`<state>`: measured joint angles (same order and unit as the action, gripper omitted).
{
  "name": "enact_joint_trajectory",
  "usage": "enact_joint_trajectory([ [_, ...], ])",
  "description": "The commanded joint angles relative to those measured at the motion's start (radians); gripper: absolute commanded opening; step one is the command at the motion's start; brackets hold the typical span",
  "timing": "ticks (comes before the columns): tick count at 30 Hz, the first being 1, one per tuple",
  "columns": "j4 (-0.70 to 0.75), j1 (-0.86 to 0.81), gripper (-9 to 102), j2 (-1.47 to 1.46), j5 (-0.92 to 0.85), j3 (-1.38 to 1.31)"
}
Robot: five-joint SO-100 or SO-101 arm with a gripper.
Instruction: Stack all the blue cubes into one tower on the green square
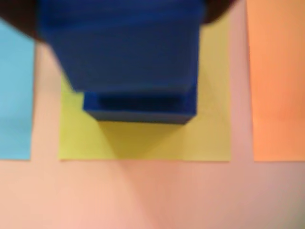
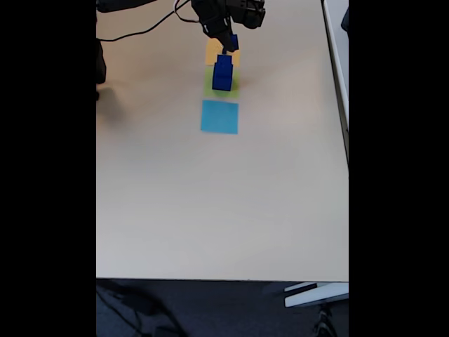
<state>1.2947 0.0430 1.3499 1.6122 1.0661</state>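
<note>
your gripper (image 2: 230, 46) prob clamps a small blue cube (image 2: 231, 42) over the tower (image 2: 223, 73); off-centre drop = topple off green square (image 1: 209, 138).

tower (image 2: 223, 72) blocks green square (image 2: 222, 86), table (image 2: 210, 203) open

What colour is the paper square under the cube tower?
Yellow-green; the green square under the tower shows best in the wrist view.
</note>
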Motion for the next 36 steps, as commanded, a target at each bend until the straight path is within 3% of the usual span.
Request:
enact_joint_trajectory([
  [1, 0.003, 0.014, 3, -0.015, 0.021, -0.098],
  [36, 0.104, -0.005, 2, -0.147, 0.020, -0.150],
])
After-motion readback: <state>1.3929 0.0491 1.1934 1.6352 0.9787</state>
